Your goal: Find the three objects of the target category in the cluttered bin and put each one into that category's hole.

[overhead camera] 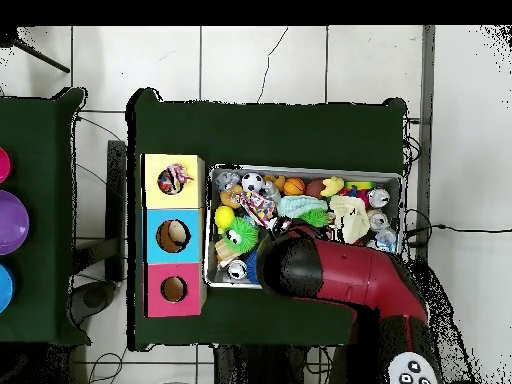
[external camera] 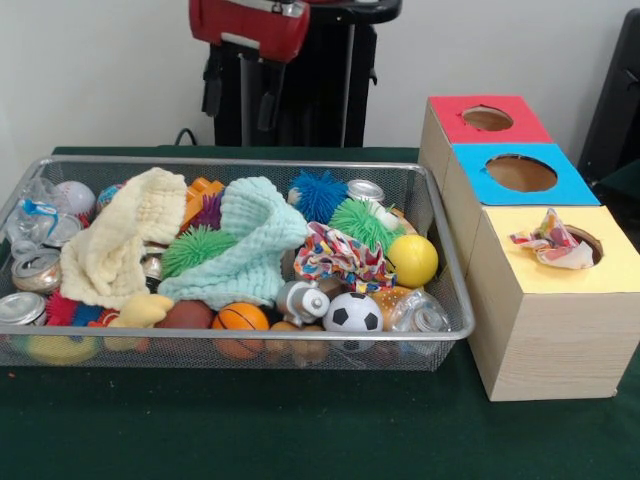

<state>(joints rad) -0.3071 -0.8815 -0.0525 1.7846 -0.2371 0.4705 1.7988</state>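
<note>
1. Green-covered desk (external camera: pixel 250 430) against a pale wall, tiled floor around it in the overhead view.
2. On the desk, wide wire-mesh bin (external camera: pixel 240 350), crammed with toys and cloths.
3. In the bin, toward its right end in the front view: polka-dot cloth (external camera: pixel 345 255), bunched up, lying on other toys between a green spiky ball (external camera: pixel 362 222) and a soccer ball (external camera: pixel 353 312), just beside a yellow ball (external camera: pixel 412 260).
4. Second polka-dot cloth (external camera: pixel 552 243) crumpled in the round hole (external camera: pixel 588 238) of the yellow-topped box (external camera: pixel 560 330), part of it draped out over the yellow top; seen again from overhead (overhead camera: pixel 173 179).
5. Third such cloth: cannot find in either view.
6. Beside the yellow-topped box, in a row going back: blue-topped box (external camera: pixel 520 175), then red-topped box (external camera: pixel 485 120), each with its own round hole.
7. Elsewhere in the bin: mint-green cloth (external camera: pixel 245 245) and cream cloth (external camera: pixel 115 245) draped over the middle and left, blue spiky ball (external camera: pixel 320 192) at the back, basketball (external camera: pixel 240 320) at the front wall, metal cans (external camera: pixel 35 270) at the left end.
8. Red and black arm (overhead camera: pixel 340 275) reaching over the bin's near edge in the overhead view; its red housing (external camera: pixel 250 25) and black fingers visible at the top of the front view.
9. Jaws: wide open, holding nothing.
</note>
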